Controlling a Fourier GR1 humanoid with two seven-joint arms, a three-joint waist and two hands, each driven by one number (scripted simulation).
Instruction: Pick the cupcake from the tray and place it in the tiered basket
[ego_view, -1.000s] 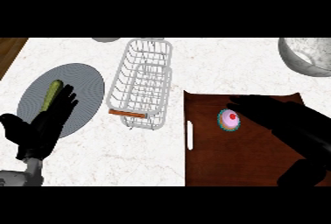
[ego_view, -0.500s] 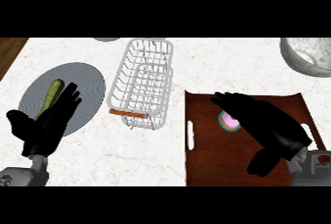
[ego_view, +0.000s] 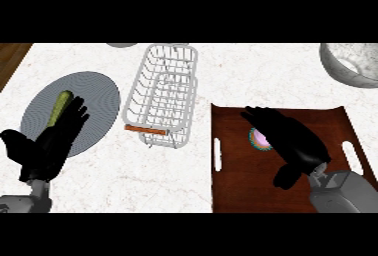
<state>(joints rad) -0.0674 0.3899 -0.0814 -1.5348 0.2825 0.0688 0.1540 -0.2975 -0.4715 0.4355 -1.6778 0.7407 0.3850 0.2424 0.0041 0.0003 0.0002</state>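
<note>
Your cupcake (ego_view: 258, 139) sits on the brown tray (ego_view: 244, 185), peeking out just left of your right hand (ego_view: 289, 137), which hovers over it with fingers extended, holding nothing. The tiered basket (ego_view: 164, 95) lies further left; your left hand (ego_view: 50, 145) rests open.

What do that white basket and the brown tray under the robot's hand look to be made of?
The tiered basket looks like thin wire with a white coating: open grid, counter visible through it, with one brown bar that may be wood. The tray looks like dark reddish-brown wood or wood-look board, matte, with cut-out handle slots. The right hand covers part of the cupcake.
</note>
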